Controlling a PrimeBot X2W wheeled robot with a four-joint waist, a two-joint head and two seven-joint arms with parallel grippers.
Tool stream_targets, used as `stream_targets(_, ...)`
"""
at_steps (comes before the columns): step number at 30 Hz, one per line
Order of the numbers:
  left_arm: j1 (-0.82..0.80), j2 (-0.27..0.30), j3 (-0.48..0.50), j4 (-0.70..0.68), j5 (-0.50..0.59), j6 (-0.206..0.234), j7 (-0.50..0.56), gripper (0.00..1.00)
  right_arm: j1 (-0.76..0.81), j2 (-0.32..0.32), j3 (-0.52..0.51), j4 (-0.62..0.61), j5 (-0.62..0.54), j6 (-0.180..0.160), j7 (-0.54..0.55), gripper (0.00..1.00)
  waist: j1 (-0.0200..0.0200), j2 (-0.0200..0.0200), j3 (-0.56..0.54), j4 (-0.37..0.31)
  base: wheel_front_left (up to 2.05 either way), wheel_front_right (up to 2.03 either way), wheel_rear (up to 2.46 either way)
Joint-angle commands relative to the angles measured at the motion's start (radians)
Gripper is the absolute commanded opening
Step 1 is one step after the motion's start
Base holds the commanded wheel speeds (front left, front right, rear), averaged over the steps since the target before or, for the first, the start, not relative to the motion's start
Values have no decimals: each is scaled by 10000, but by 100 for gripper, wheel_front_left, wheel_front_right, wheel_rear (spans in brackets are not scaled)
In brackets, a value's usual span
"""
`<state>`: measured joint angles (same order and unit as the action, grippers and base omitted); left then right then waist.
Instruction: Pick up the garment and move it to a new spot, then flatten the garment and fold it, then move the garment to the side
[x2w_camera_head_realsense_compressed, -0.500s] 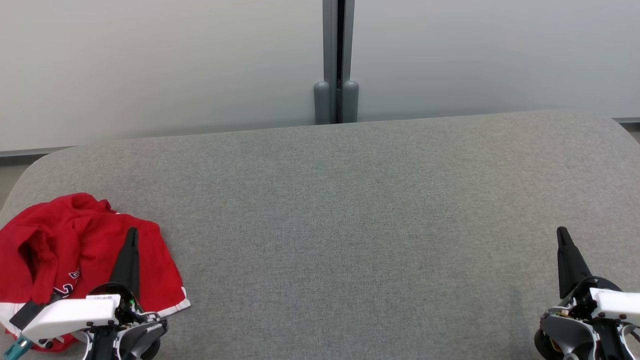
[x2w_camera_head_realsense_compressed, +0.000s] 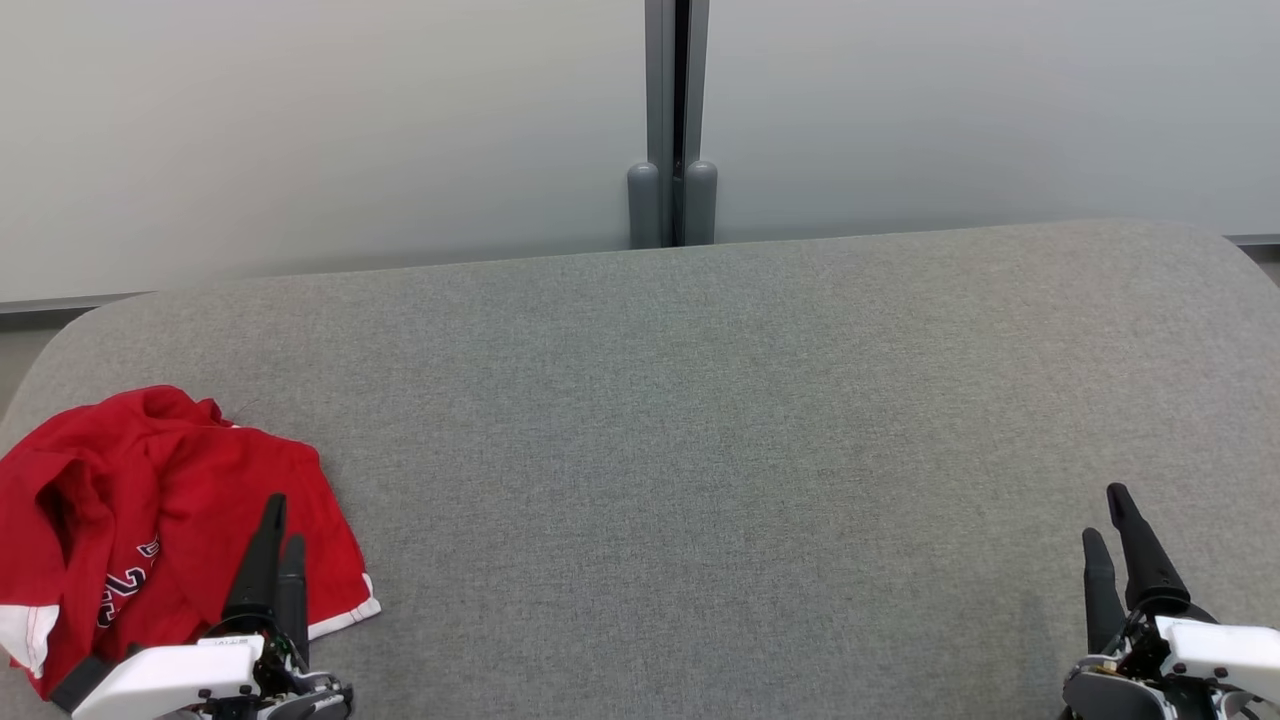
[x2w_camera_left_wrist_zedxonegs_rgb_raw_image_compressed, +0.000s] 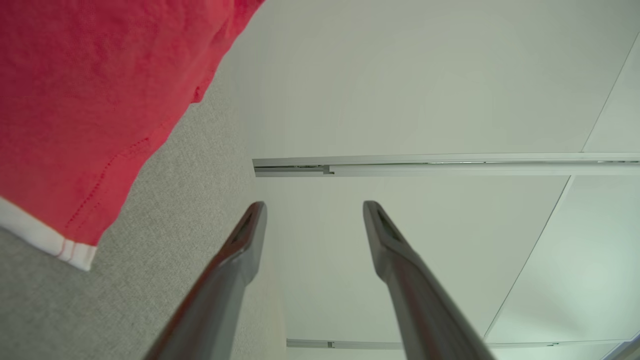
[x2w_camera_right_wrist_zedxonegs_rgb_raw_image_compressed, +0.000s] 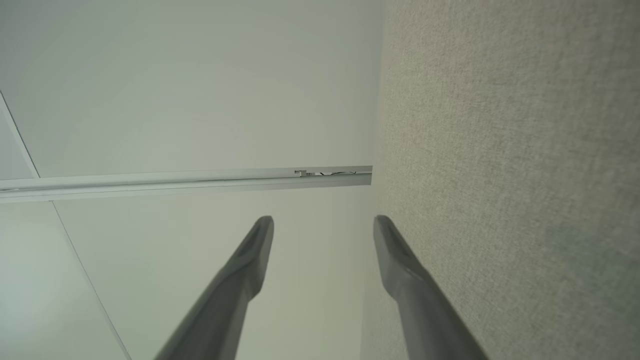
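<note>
- Left end effector (x2w_camera_head_realsense_compressed: 283, 520) sat at 7 o'clock of the head view, its two dark fingers spread apart and pinching nothing.
- Its fingers pointed toward 12 o'clock and crossed in front of the garment (x2w_camera_head_realsense_compressed: 150, 480) near the cloth's 4 o'clock edge; whether they touched it could not be told.
- The garment, red with a white hem and dark lettering, lay crumpled at 8 o'clock on the grey worktop (x2w_camera_head_realsense_compressed: 700, 450), close to its rounded corner.
- In the left wrist view, the white hem lay at 9 o'clock, beside the fingers and outside their gap.
- Right end effector (x2w_camera_head_realsense_compressed: 1103, 511) sat at 5 o'clock, fingers spread and empty over bare worktop, well apart from the garment.
- A pale wall (x2w_camera_head_realsense_compressed: 300, 120) with a grey post (x2w_camera_head_realsense_compressed: 676, 120) stood at 12 o'clock.
</note>
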<state>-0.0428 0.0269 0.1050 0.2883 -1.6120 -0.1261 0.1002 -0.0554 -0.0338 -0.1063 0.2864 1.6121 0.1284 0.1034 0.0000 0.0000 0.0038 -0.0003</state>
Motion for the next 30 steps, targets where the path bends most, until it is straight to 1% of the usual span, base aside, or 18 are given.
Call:
stream_targets(1,-201,108,-34,-309,75,-18,-146,100,-177,-75,102,-260,-166,20,-170,100,0,0,3,1,0,0,0)
stream_targets(7,-195,122,128,-575,416,-21,-440,100,-189,-86,119,-355,-591,22,-468,100,0,0,10,12,0,0,0)
stream_targets(13,-212,136,225,-776,728,-25,-716,100,-293,-97,21,-479,-1522,23,-745,100,0,0,17,25,0,0,0)
stream_targets(15,-225,139,253,-817,775,-25,-760,100,-321,-98,-54,-519,-1662,23,-789,100,0,0,20,26,0,0,0)
stream_targets(16,-259,143,319,-926,919,-26,-847,100,-383,-101,-134,-646,-2034,24,-875,100,0,0,26,30,0,0,0)
stream_targets(22,-404,155,503,-1382,1469,-29,-1097,100,-588,-111,-109,-1151,-3402,25,-1125,100,0,0,62,23,0,0,0)
stream_targets(30,-613,168,648,-2388,3022,-34,-1403,100,-884,-123,-81,-2033,-6018,27,-1435,100,0,0,134,34,0,0,0)
